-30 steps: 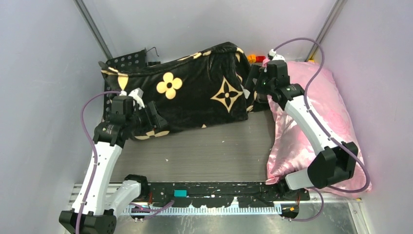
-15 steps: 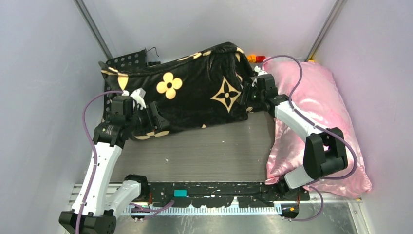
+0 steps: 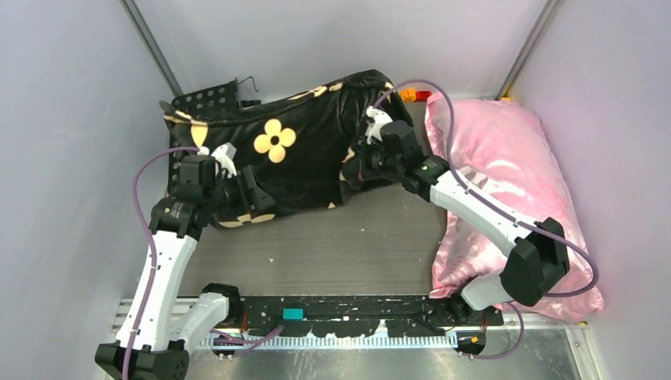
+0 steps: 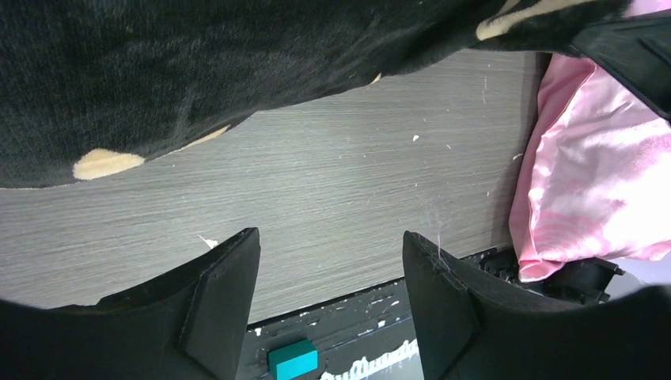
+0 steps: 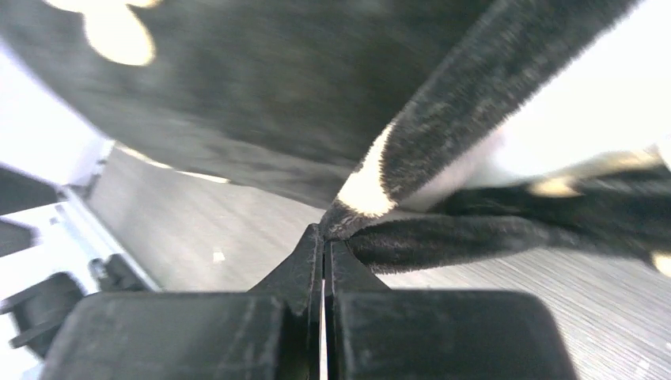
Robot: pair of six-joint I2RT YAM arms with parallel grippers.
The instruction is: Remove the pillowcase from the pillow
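Observation:
The black plush pillowcase (image 3: 301, 154) with yellow flower motifs lies across the back of the table, and in the top view it covers the pillow entirely. My right gripper (image 3: 358, 165) is shut on a fold of the pillowcase's right edge (image 5: 372, 194), bunching the fabric leftward. Beside that fold, in the right wrist view, a white surface, apparently the pillow (image 5: 570, 103), shows in the opening. My left gripper (image 3: 247, 192) stands open at the pillowcase's front left edge (image 4: 158, 95). Its fingers (image 4: 225, 301) hold nothing and hang over bare table.
A shiny pink satin pillow (image 3: 506, 174) fills the right side, under the right arm. A black perforated plate (image 3: 207, 99) sits at the back left, small red and orange blocks (image 3: 415, 95) at the back. A teal block (image 3: 293, 313) lies on the front rail. Walls close in on both sides.
My right gripper went from open to shut on the pillowcase's right edge and moved left, dragging that end inward and folding the star motif. The left arm has not moved.

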